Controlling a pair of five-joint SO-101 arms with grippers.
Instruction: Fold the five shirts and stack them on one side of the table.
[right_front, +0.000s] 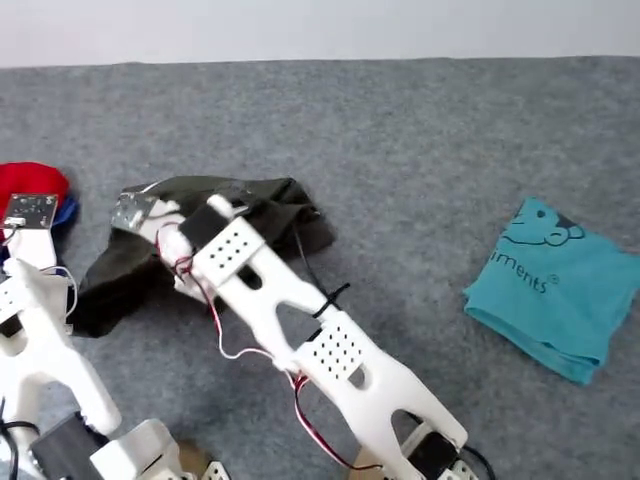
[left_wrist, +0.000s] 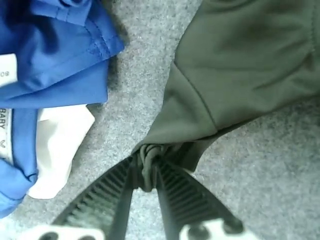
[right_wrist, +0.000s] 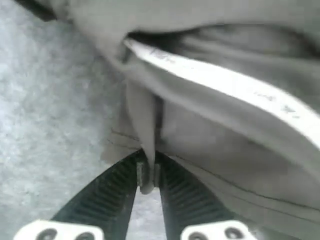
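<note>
While both hands are clamped on the olive shirt (right_front: 125, 265), the main risk is the grip. The left hand (left_wrist: 147, 166) is shut on a small bunched corner, and the right hand (right_wrist: 146, 172) is shut on a thin fold of the same shirt. Neither has much cloth between its fingers. If we pull the two apart or lift unevenly, we expect one pinch to slip and the shirt to drop back crumpled.

The second risk is snagging. The left hand sits near the blue shirt (left_wrist: 50, 55) and a white cloth (left_wrist: 60, 142), so a drag toward that side could catch them or shove the pile. The right arm also lies across the olive shirt in the high view, with loose wires just above the fabric. A low sweep could hook the cloth.

The olive shirt lies rumpled on the desk (right_front: 400, 130), left of centre. We judge it has yet to be laid flat, so the fold isn't under way.

Count:
- Olive shirts: one, held
- Teal shirts: one (right_front: 555, 285), folded, well apart on the other side
- Red shirts: one (right_front: 35, 180), at the desk edge
- Blue shirts: one, just beside the red
- White cloths: one; we can't tell whether it's the fifth shirt
- Arms: two, with one hand each
</note>
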